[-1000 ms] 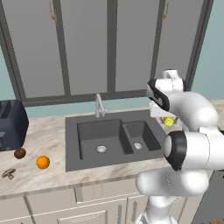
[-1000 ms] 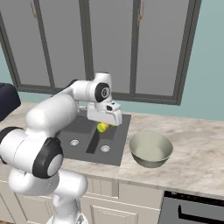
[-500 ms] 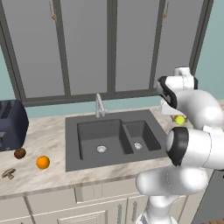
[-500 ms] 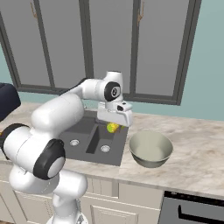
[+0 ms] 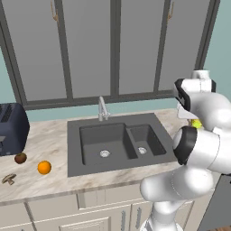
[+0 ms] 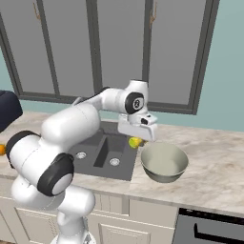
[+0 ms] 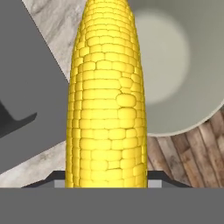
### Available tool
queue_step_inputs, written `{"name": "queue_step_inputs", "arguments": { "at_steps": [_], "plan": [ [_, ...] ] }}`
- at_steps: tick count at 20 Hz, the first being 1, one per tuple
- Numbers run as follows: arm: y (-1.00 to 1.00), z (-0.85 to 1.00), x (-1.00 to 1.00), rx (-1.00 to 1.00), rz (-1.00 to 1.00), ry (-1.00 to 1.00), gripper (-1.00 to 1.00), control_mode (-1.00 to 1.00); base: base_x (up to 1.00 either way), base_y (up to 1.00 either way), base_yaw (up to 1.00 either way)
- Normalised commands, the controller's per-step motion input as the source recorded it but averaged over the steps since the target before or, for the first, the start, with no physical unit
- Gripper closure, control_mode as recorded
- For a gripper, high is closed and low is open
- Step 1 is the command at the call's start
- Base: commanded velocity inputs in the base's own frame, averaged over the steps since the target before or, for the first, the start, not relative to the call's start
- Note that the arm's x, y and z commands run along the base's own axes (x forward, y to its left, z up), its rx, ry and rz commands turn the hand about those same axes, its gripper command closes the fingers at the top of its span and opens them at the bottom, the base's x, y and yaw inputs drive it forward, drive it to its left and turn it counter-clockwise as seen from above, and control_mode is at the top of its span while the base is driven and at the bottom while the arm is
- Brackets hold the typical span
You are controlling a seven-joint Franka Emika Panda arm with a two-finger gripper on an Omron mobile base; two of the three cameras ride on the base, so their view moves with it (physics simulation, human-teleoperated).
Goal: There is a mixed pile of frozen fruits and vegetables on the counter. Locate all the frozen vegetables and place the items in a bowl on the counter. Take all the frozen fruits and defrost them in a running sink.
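My gripper [image 6: 136,137] is shut on the yellow corn cob [image 6: 135,142], holding it in the air just left of the pale grey-green bowl [image 6: 166,173], over the counter [image 6: 214,167] between sink and bowl. In the hand view the corn cob [image 7: 107,96] runs up the middle, with the bowl [image 7: 199,78] to its right and the dark sink [image 7: 26,87] to its left. In the left base view the corn cob [image 5: 196,122] peeks out beside the arm. The orange ball [image 5: 44,167], dark brown fruit [image 5: 20,158] and mushroom [image 5: 8,179] lie on the counter left of the sink [image 5: 117,142].
A silver faucet [image 5: 103,108] stands behind the sink's large basin. A dark blue toaster [image 5: 11,128] sits at the far left of the counter, just behind the brown fruit. Grey cabinet doors line the wall above.
The arm has swung right with the corn cob, from over the sink's small basin to the counter strip beside the bowl. The foods at the left have stayed put.
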Motion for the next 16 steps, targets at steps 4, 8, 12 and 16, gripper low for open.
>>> {"name": "queue_step_inputs", "arguments": {
  "at_steps": [4,8,12,16],
  "plan": [
    [-0.44,-0.02,-0.01,0.00,-0.02,0.00,1.00,-1.00,0.00,0.00,0.00],
    [-0.36,-0.12,0.06,0.00,-0.03,0.00,1.00,-1.00,0.00,0.00,0.00],
    [-0.37,-0.16,0.04,0.00,-0.12,0.00,1.00,-1.00,0.00,0.00,0.00],
    [-0.37,-0.16,0.04,0.00,-0.12,-0.02,1.00,-1.00,0.00,0.00,0.00]
  ]
}}
